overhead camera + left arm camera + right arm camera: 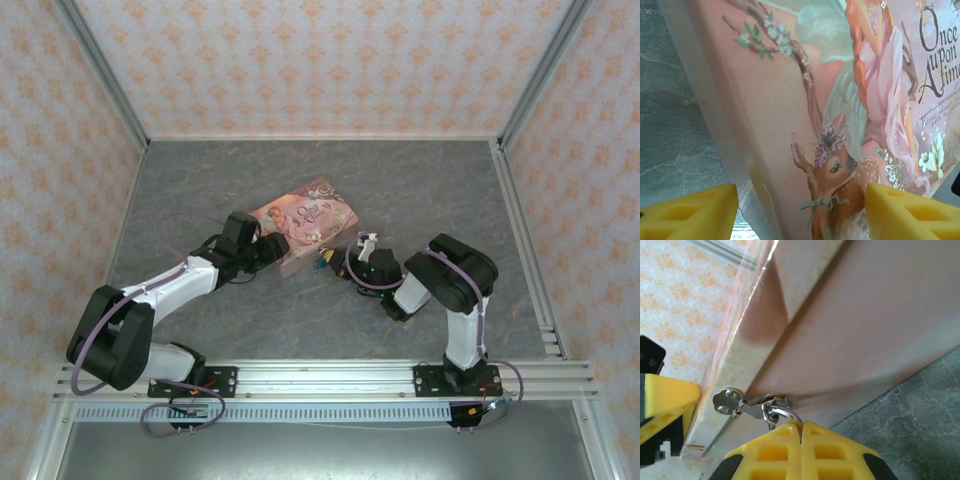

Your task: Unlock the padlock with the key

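The padlock (323, 260) is hanging at the near edge of the pink illustrated tin (305, 222), which is lying at mid tabletop (420, 190) and is wrapped in clear film. From overhead the lock is too small to make out in detail. In the right wrist view its metal shackle (783, 414) is looping through the ring of the tin's little hasp (729, 402). The lock body is sitting hidden behind the right gripper (801, 437), whose yellow fingers (835, 455) are pressing tightly together just beneath the shackle. Whether they are pinching anything is unclear.

The left gripper (801, 212) is reaching in at the tin's left end, its fingers (690, 217) standing wide apart with the tin's corner between them. I cannot tell whether they are clamping it.

The tin's side wall is rising directly behind the lock. Patterned walls (320, 60) are enclosing the tabletop.
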`<move>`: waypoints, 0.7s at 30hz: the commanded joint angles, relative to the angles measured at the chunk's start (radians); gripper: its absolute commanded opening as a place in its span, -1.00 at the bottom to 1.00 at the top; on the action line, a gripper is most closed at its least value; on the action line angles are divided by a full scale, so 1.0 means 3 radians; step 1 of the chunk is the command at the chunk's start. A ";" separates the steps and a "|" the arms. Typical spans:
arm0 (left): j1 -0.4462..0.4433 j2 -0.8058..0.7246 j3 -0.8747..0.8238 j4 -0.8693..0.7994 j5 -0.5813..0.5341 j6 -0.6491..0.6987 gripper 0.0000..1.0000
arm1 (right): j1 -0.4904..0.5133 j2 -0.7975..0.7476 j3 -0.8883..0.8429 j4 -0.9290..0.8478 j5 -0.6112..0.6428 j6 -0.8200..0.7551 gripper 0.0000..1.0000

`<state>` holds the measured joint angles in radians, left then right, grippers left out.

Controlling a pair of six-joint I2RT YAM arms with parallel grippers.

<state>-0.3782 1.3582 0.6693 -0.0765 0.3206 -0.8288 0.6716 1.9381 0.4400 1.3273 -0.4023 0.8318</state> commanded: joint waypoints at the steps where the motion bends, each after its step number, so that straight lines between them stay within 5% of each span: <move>1: -0.0041 0.0081 -0.0175 -0.0371 -0.0128 0.0008 0.34 | -0.0039 -0.0138 0.0056 0.0246 0.0202 0.0173 -1.00; 21: -0.0040 -0.0124 -0.0003 -0.0516 -0.0210 0.0021 0.46 | -0.0212 -0.0339 -0.0219 0.0168 0.0436 0.0356 -1.00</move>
<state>-0.3801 1.3441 0.6617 -0.0830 0.3073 -0.8371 0.6205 1.8942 0.4049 1.3334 -0.3023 0.9569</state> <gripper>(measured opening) 0.723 0.048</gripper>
